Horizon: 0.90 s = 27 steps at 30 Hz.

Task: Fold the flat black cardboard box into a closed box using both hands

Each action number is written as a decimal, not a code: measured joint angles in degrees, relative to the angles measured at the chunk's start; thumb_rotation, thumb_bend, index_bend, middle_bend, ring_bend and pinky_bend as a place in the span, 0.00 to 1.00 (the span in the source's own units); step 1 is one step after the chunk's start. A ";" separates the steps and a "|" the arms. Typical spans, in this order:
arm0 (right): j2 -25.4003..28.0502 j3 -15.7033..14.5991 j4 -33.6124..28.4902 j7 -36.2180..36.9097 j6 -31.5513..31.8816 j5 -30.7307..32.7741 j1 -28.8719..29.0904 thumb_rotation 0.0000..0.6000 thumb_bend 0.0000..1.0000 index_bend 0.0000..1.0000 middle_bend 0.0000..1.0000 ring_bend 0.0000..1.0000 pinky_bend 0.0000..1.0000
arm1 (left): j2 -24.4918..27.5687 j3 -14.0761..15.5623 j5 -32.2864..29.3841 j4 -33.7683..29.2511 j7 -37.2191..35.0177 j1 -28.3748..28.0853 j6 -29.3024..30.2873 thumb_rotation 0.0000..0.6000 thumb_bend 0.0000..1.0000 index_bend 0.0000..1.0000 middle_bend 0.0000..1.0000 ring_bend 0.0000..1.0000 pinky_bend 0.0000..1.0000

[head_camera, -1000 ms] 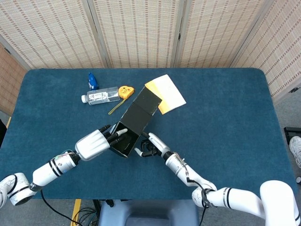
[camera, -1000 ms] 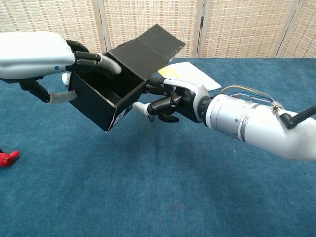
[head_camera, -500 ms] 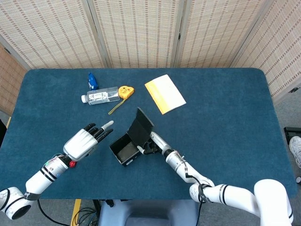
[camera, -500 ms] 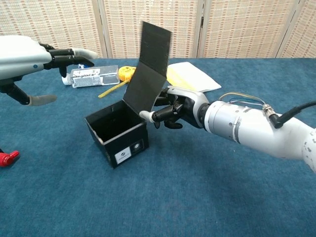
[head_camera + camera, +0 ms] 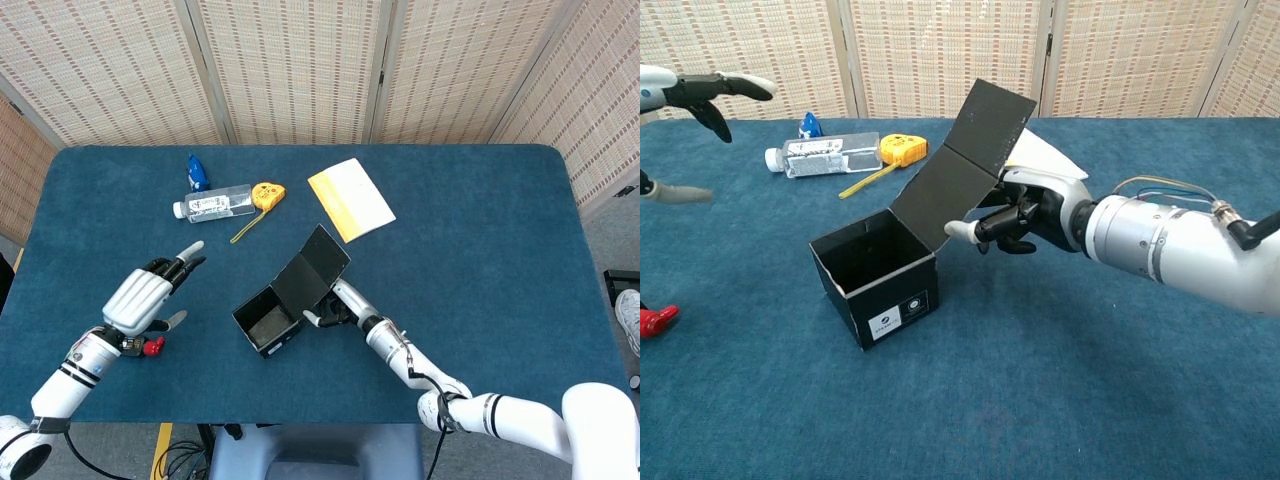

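Observation:
The black cardboard box [image 5: 266,322] [image 5: 875,278] stands upright on the blue table with its top open and nothing inside. Its long lid flap [image 5: 313,277] [image 5: 967,163] rises from the back edge and leans away to the right. My right hand [image 5: 334,305] [image 5: 1028,214] is behind that flap and holds its lower right edge, with one pale fingertip [image 5: 957,230] showing in front. My left hand [image 5: 146,296] [image 5: 698,90] hovers well to the left of the box, fingers spread, holding nothing.
A clear plastic bottle [image 5: 211,203] [image 5: 821,155] and a yellow tape measure [image 5: 266,193] [image 5: 902,150] lie at the back left. A yellow and white booklet [image 5: 350,199] [image 5: 1043,157] lies behind the box. A small red object [image 5: 152,347] [image 5: 655,320] sits under my left hand.
My left hand let go of the box and drew back to the left. The box came down onto the table. The lid flap stood upright, then tilted back to the right with my right hand.

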 measured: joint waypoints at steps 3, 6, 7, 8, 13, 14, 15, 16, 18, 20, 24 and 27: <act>0.20 0.87 0.36 -1.65 -0.15 0.62 0.90 1.00 0.35 0.06 0.32 0.65 0.93 | 1.25 -0.24 -1.14 -0.45 -6.25 0.88 -0.34 1.00 0.25 0.00 0.00 0.13 0.21; 0.03 2.17 1.51 -3.49 -0.94 1.85 2.82 1.00 0.34 0.06 0.32 0.65 0.93 | 2.42 -0.39 -1.88 -0.62 -10.46 1.86 -0.61 1.00 0.25 0.00 0.00 0.12 0.21; -0.10 2.61 1.98 -4.06 -1.29 2.30 3.53 1.00 0.34 0.06 0.32 0.65 0.93 | 2.68 -0.43 -2.04 -0.64 -11.22 2.11 -0.70 1.00 0.25 0.00 0.00 0.12 0.21; -0.27 3.07 2.51 -4.63 -1.66 2.80 4.29 1.00 0.35 0.06 0.32 0.65 0.93 | 2.96 -0.46 -2.21 -0.66 -12.05 2.32 -0.92 1.00 0.25 0.00 0.00 0.12 0.21; -1.70 5.74 6.40 -7.99 -3.50 6.24 8.78 1.00 0.35 0.06 0.33 0.65 0.93 | 3.83 -0.39 -2.62 -0.58 -15.80 2.25 -3.23 1.00 0.25 0.00 0.00 0.12 0.21; -1.96 6.12 6.94 -8.43 -3.65 6.96 9.34 1.00 0.35 0.06 0.33 0.65 0.93 | 4.00 -0.33 -2.40 -0.36 -17.22 2.09 -3.90 1.00 0.25 0.00 0.00 0.12 0.21; -2.21 6.55 7.31 -8.87 -3.84 7.98 9.80 1.00 0.35 0.06 0.33 0.65 0.93 | 4.09 -0.27 -2.15 -0.09 -18.44 1.94 -4.37 1.00 0.25 0.00 0.00 0.12 0.21; -2.32 6.78 7.41 -9.16 -3.98 8.77 10.02 1.00 0.35 0.06 0.33 0.65 0.93 | 4.17 -0.20 -1.88 0.20 -19.78 1.77 -4.91 1.00 0.25 0.00 0.00 0.12 0.21; -2.25 6.92 7.12 -9.94 -4.25 10.45 10.17 1.00 0.35 0.06 0.33 0.65 0.93 | 4.35 0.01 -1.16 0.94 -23.28 1.28 -6.36 1.00 0.25 0.00 0.00 0.12 0.21; -1.80 6.68 6.29 -10.38 -4.39 11.48 9.90 1.00 0.35 0.06 0.33 0.65 0.93 | 4.42 0.28 -0.16 1.98 -26.97 0.62 -7.99 1.00 0.25 0.00 0.00 0.12 0.21; 0.55 5.73 3.69 -11.06 -5.12 13.24 8.73 1.00 0.24 0.04 0.33 0.65 0.93 | 3.81 0.80 1.58 5.06 -31.79 -0.95 -11.20 1.00 0.25 0.00 0.00 0.12 0.21; 2.87 4.90 1.30 -11.58 -6.18 14.53 8.02 1.00 0.11 0.00 0.32 0.65 0.93 | 2.92 1.01 2.10 6.79 -33.34 -1.91 -12.62 1.00 0.25 0.00 0.00 0.12 0.21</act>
